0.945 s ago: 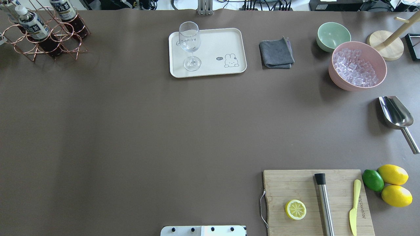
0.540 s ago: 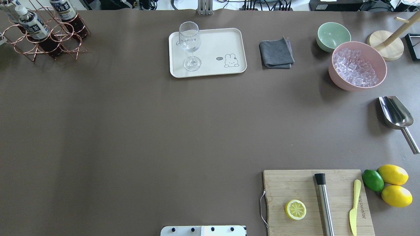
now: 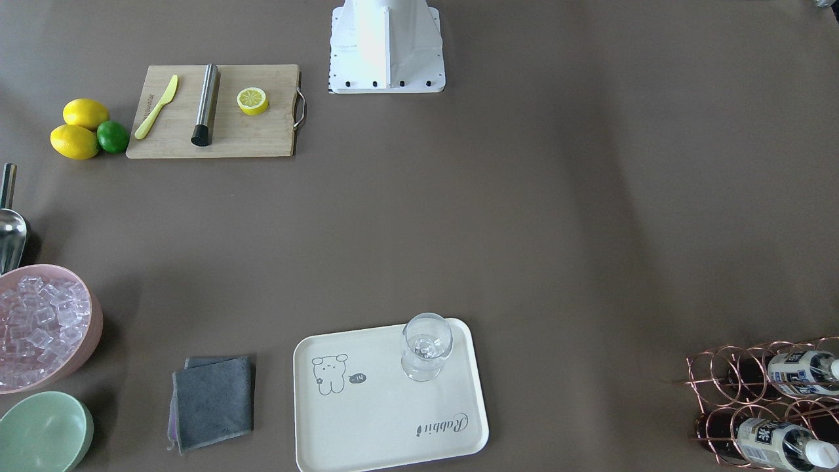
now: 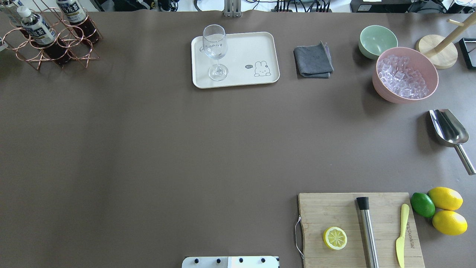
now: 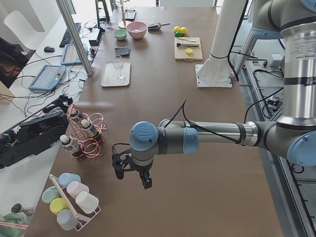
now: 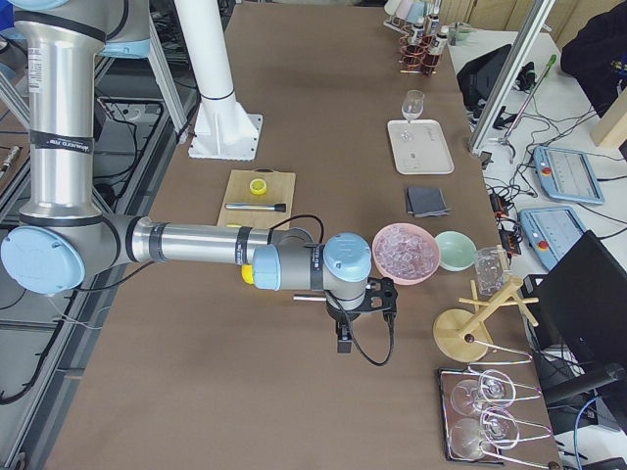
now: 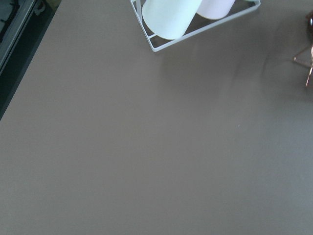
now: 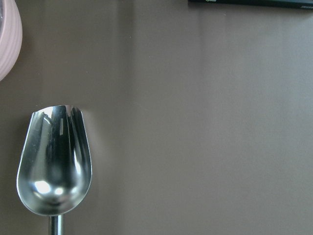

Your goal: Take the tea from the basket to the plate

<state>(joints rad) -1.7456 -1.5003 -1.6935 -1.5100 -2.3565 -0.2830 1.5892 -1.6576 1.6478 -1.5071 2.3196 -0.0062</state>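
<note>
Brown tabletop (image 4: 186, 149) fills most of our overhead view's foreground; only the side views show the arms. Nearest, the left gripper (image 5: 132, 177) and right gripper (image 6: 343, 343) hover; we cannot tell their jaws' state. Beyond, clear white-capped bottles of dark tea (image 4: 37, 29) sit in the copper wire basket (image 4: 79, 57); farthest, the cream rectangular plate (image 4: 256, 48) holds a stemmed wine glass (image 4: 215, 44).

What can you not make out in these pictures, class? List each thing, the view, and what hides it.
- Left gripper: seen only in the exterior left view, small; open or shut cannot be told.
- Right gripper: seen only in the exterior right view; same doubt.
- Basket: the overhead view's top edge cuts off part of it and of its teas.
- Scoop: the right wrist view's bottom edge cuts off its handle.
</note>
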